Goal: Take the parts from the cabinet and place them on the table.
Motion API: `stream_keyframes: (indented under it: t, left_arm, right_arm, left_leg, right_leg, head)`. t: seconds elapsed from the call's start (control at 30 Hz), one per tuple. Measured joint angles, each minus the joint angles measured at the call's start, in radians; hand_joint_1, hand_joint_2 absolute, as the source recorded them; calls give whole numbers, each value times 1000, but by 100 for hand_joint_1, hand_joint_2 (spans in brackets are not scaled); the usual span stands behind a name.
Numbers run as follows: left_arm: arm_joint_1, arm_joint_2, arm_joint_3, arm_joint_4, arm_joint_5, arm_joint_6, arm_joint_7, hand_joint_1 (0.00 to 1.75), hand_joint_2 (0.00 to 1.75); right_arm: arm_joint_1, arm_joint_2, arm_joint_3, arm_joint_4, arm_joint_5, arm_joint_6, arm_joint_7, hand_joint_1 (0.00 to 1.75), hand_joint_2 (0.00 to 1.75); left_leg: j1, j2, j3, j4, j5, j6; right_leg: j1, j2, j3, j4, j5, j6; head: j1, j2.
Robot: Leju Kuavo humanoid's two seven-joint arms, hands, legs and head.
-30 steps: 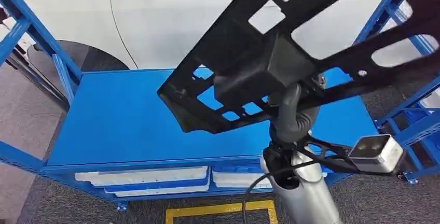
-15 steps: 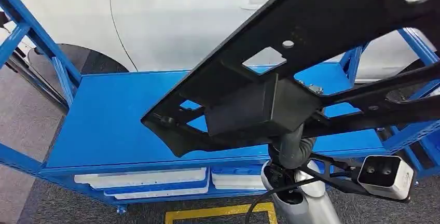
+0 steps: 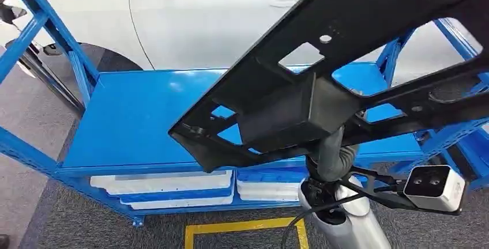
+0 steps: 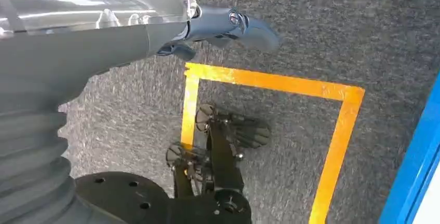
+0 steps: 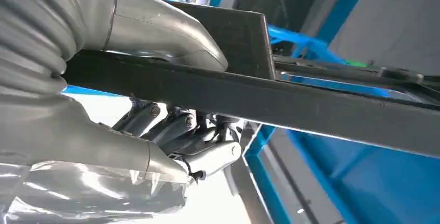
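Head view: black frame part (image 3: 323, 87) held aloft over the blue table (image 3: 132, 122), white trays (image 3: 167, 188) on the shelf beneath; right wrist view: right hand (image 5: 171, 125) clamps its bar, thumb above, fingers below; left wrist view: left hand (image 4: 228, 24) empty, fingers loosely extended over grey carpet (image 4: 321, 32).

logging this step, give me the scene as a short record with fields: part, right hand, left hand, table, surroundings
part: large black frame, raised over the table, not set down
right hand: right hand grips a bar of the frame, thumb on one side, fingers on the other
left hand: left hand holds nothing, over grey floor with a yellow line
table: blue table
surroundings: white car behind the table
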Motion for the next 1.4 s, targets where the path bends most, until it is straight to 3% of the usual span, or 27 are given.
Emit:
stream_keyframes:
  t: [0.03, 0.07, 0.13, 0.2, 0.27, 0.33, 0.37, 0.4, 0.5, 0.53, 0.6, 0.67, 0.7, 0.73, 0.77, 0.83, 0.87, 0.9, 1.03, 1.07, 1.1, 1.17, 1.23, 1.27, 1.33, 1.37, 1.4]
  left_arm:
    - [4, 7, 1, 2, 0, 0, -1, 0, 175]
    - [5, 7, 1, 2, 0, 0, -4, 0, 175]
    - [7, 10, 1, 2, -2, 0, -7, 0, 175]
    - [7, 15, 2, 2, 0, 0, -9, 0, 175]
    - [7, 18, 2, 2, 0, 1, -11, 0, 175]
    - [6, 21, 2, 2, -6, 1, -11, 0, 175]
    - [4, 24, 2, 2, -8, 2, -11, 0, 175]
    - [3, 26, 2, 2, -9, 2, -11, 0, 175]
    - [2, 28, 2, 2, -10, 4, -16, 0, 175]
    - [4, 27, 2, 2, -11, 3, -17, 0, 175]
    - [4, 28, 2, 2, -18, 0, -21, 0, 175]
    - [4, 28, 2, 2, -22, -5, -27, 0, 175]
    - [5, 28, 2, 2, -22, -8, -27, 0, 175]
    - [6, 29, 2, 2, -23, -11, -29, 0, 175]
    - [6, 29, 2, 2, -27, -14, -31, 0, 175]
    - [6, 29, 2, 2, -29, -17, -34, 0, 175]
    - [5, 30, 2, 2, -29, -17, -36, 0, 175]
    - [5, 31, 2, 2, -30, -17, -40, 0, 175]
    - [15, 31, 1, 3, -31, -17, -56, 0, 175]
    - [18, 32, 1, 5, -31, -19, -62, 0, 175]
    - [17, 31, 1, 5, -32, -22, -69, 0, 175]
    - [18, 32, 1, 5, -32, -27, -78, 0, 175]
    - [18, 32, 1, 5, -36, -32, -83, 0, 175]
    - [18, 32, 1, 5, -37, -34, -84, 0, 175]
    - [17, 32, 1, 5, -37, -35, -84, 0, 175]
    - [15, 35, 1, 5, -37, -35, -84, 0, 175]
    - [13, 39, 1, 5, -37, -34, -84, 0, 175]
  right_arm:
    - [2, -2, 2, 0, 2, 3, -2, 175, 175]
    - [4, -3, 6, 0, 3, 3, -2, 175, 175]
    - [8, -5, 10, -1, 1, 10, -2, 175, 175]
    - [12, -9, 11, 0, -1, 21, -2, 175, 175]
    - [12, -16, 10, 1, -5, 29, -2, 175, 175]
    - [6, -26, 8, 1, -23, 35, -2, 175, 175]
    - [-2, -31, 5, 1, -32, 34, -2, 175, 175]
    - [-11, -39, 1, 1, -42, 32, -2, 175, 175]
    - [-40, -71, -2, 2, -88, 4, -2, 175, 175]
    - [-48, -84, -2, 2, -103, -8, -2, 175, 175]
    - [-67, -114, -3, 2, -127, -24, -2, 175, 175]
    - [-74, -140, -3, 2, -142, -35, -2, 175, 175]
    - [-73, -149, -3, 2, -147, -39, -2, 175, 175]
    - [-73, -157, -3, 2, -146, -40, -2, 175, 175]
    - [-71, -164, -3, 2, -143, -39, -2, 175, 175]
    - [-61, -168, -8, -1, -126, -21, -2, 175, 175]
    - [-52, -168, -16, -4, -115, -3, -2, 175, 175]
    - [-40, -167, -24, -9, -99, 28, -2, 175, 175]
    - [19, -133, -80, -11, -47, 141, -2, 175, 175]
    - [26, -125, -89, -11, -39, 155, -2, 175, 175]
    - [35, -116, -100, -11, -34, 169, -2, 175, 175]
    - [54, -104, -121, -11, -28, 192, -2, 175, 175]
    - [67, -96, -142, -11, -18, 208, -2, 175, 175]
    - [71, -93, -151, -11, -16, 214, -2, 175, 175]
    - [72, -88, -165, -11, -16, 219, -2, 175, 175]
    - [72, -86, -171, -11, -16, 219, -2, 175, 175]
    - [73, -83, -177, -11, -16, 219, -2, 175, 175]
  left_leg:
    - [5, 1, -8, 7, -7, -3]
    - [4, 2, -21, 36, -58, -7]
    - [5, 2, -60, 179, -181, -13]
    - [5, 2, -84, 306, -231, -17]
    - [5, 2, -32, 279, -183, -13]
    - [3, 2, 89, 119, -132, -2]
    - [0, 2, 147, 36, -153, 7]
    - [-5, 1, 172, -18, -165, 11]
    - [-12, 1, 154, -13, -149, 27]
    - [-2, 6, 149, -22, -134, 34]
    - [-2, 11, 127, -23, -111, 49]
    - [-2, 12, 99, -21, -89, 49]
    - [-2, 12, 83, -18, -79, 48]
    - [-2, 12, 68, -14, -71, 45]
    - [-1, 12, 52, -9, -63, 43]
    - [0, 12, 28, 1, -50, 35]
    - [0, 11, 22, 8, -45, 30]
    - [-4, 8, 13, 13, -40, 24]
    - [-2, 5, 10, 1, -9, -5]
    - [4, 6, 1, 16, -38, -6]
    - [4, 6, -17, 62, -101, -8]
    - [4, 6, -59, 220, -222, -14]
    - [4, 6, -70, 323, -244, -15]
    - [4, 6, -44, 313, -213, -12]
    - [2, 6, 56, 194, -144, -1]
    - [-3, 5, 123, 105, -139, 9]
    - [-10, 6, 192, 5, -174, 18]
  right_leg:
    - [-11, -6, -5, -11, 16, -11]
    - [-9, -6, -17, -14, 28, -21]
    - [-6, -7, -41, -13, 47, -27]
    - [-1, -8, -67, -10, 65, -29]
    - [3, -8, -95, -3, 82, -27]
    - [6, -7, -115, 2, 95, -24]
    - [6, -7, -120, 6, 101, -20]
    - [11, -7, -125, 10, 107, -15]
    - [5, -8, -126, 4, 130, 6]
    - [6, -7, -131, 8, 125, 13]
    - [0, -5, -166, 84, 24, 23]
    - [-7, -5, -210, 239, -79, 33]
    - [-9, -5, -222, 304, -96, 37]
    - [-12, -5, -217, 327, -82, 40]
    - [-16, -5, -186, 302, -47, 42]
    - [-22, -6, -73, 148, 12, 43]
    - [-24, -5, -9, 59, 3, 41]
    - [-16, -4, 21, -3, -25, 34]
    - [-14, -3, -4, -3, 5, -2]
    - [-15, -9, -9, -4, 17, -12]
    - [-14, -9, -23, -5, 29, -22]
    - [-9, -10, -54, -4, 53, -27]
    - [-4, -10, -86, -2, 76, -27]
    - [-1, -10, -102, -1, 88, -27]
    - [3, -9, -127, 1, 108, -24]
    - [4, -8, -135, 2, 117, -23]
    - [10, -8, -142, 4, 126, -18]
  head:
    - [-1, 0]
    - [-3, 0]
    - [-7, 0]
    - [-7, 0]
    - [-7, 0]
    - [-7, 0]
    - [-7, 0]
    - [-6, 0]
    - [-9, 0]
    - [-11, 0]
    - [-5, 0]
    - [-7, 0]
    - [-5, 0]
    - [-6, 0]
    - [-5, 0]
    - [-6, 0]
    - [-6, 0]
    - [-6, 0]
    - [-3, 0]
    - [-3, 0]
    - [-9, 0]
    - [-11, 0]
    - [-11, 0]
    - [-11, 0]
    - [-12, 0]
    - [-13, 0]
    - [-12, 0]
